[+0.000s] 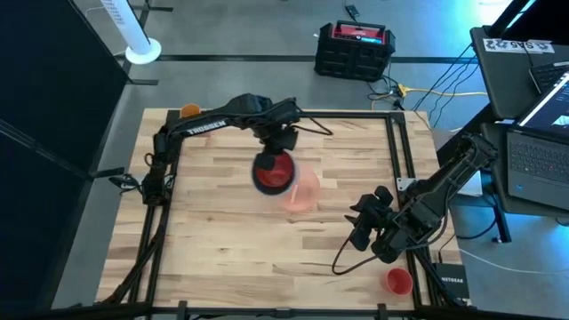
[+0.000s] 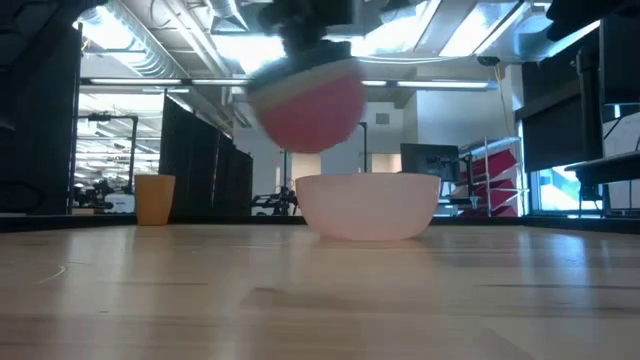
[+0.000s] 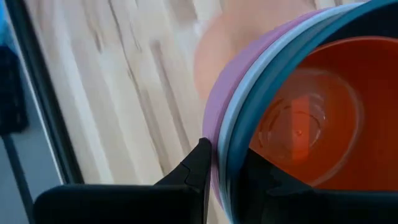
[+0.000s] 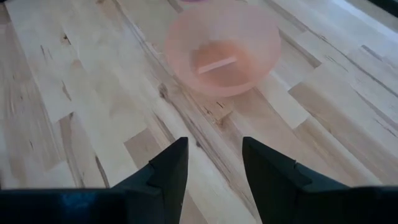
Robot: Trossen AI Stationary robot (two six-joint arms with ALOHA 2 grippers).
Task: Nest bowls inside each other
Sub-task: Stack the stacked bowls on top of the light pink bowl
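A: Left hand [image 3: 211, 180] pinched on the rim of the nested stack [image 1: 273, 171], red innermost, pink outside, carried above the bench [image 1: 222, 240] beside the pale-pink bowl [image 1: 304, 188].

B: Light, stiff plastic, probably slick; best gripped by the rim. Right hand [image 4: 214, 165] wide open, empty, waiting near the bench's right edge.

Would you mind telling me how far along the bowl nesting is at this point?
Mostly done: the red bowl already sits inside the blue, white and pink ones as one stack. In hand: the left gripper grips that stack by its rim, lifted off the table beside the translucent pale-pink bowl. Left: setting the stack into that bowl, which stands empty. The right gripper waits open near it.
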